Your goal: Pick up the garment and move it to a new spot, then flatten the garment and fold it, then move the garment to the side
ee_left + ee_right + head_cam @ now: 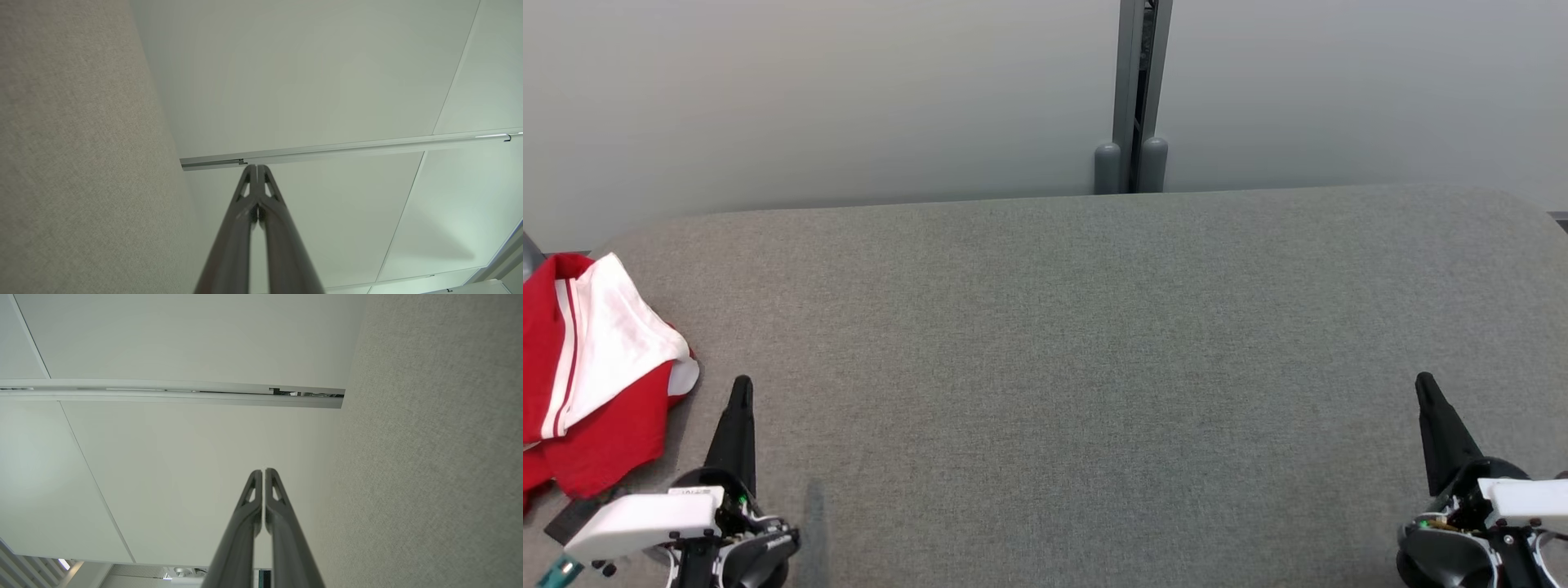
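Note:
The garment (588, 367), red with a white panel and thin red stripes, lies crumpled at the far left edge of the grey fabric table (1078, 343) in the head view. My left gripper (741, 385) is shut and empty at the lower left, a short way right of the garment and apart from it. At the lower right my right gripper (1423, 382) is shut and empty too. In the left wrist view the left gripper (256, 166) has its tips together. The right gripper (263, 470) in the right wrist view shows a hairline gap between its tips.
A pale partition wall (809, 98) with a grey metal post (1139, 90) stands behind the table's far edge. The wrist views look along the table cloth (73, 155) toward that wall (184, 457) and its metal rail (171, 394).

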Tool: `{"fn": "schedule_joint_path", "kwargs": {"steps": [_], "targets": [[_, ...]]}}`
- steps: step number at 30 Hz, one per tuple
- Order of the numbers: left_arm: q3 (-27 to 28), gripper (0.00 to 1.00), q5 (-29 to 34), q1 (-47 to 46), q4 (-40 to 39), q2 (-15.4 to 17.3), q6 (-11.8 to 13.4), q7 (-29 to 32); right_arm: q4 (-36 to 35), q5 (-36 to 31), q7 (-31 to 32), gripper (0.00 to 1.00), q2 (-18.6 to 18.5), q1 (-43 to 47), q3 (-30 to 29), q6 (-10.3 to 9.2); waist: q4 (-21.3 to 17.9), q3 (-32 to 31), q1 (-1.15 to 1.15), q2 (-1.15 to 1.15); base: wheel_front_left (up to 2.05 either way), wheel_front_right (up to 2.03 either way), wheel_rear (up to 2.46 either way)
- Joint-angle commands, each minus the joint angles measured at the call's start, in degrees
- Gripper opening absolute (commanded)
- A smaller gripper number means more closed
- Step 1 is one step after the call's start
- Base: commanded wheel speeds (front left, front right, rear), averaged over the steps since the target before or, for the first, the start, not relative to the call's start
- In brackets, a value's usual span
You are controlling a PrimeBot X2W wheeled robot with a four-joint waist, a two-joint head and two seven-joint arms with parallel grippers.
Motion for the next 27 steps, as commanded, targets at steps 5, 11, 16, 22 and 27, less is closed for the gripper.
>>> {"fn": "schedule_joint_path", "kwargs": {"steps": [5,11,16,22,27], "targets": [[-0.32,1.0,0.3,1.94,1.86,-0.66,0.02,-0.37,1.49,-0.25,-0.26,1.0,0.78,1.5,0.29,-0.06,0.0,0.05,0.0,0.0,0.0,0.0,0.0],[-1.41,1.0,2.83,1.17,2.64,-0.2,0.01,-2.19,1.07,-2.33,-2.17,1.0,-0.14,0.99,1.98,-0.06,0.02,0.13,0.0,0.0,0.0,0.0,0.0],[-1.51,1.0,7.18,0.51,3.23,-0.09,0.0,-3.57,1.24,-5.93,-3.6,1.0,-0.72,0.32,2.67,-0.05,0.01,0.23,0.0,0.0,0.0,0.0,0.0],[-1.61,1.0,12.47,0.02,3.7,-0.14,-0.01,-4.88,1.18,-10.78,-4.91,1.0,-0.84,-0.22,3.0,-0.05,-0.02,0.29,0.0,0.0,0.0,0.0,0.0],[-1.64,1.0,18.31,-0.41,3.8,-0.17,-0.02,-6.12,0.86,-16.1,-6.15,1.0,-0.95,-0.68,3.37,-0.04,-0.07,0.36,0.0,0.0,0.0,0.0,0.0]]}}
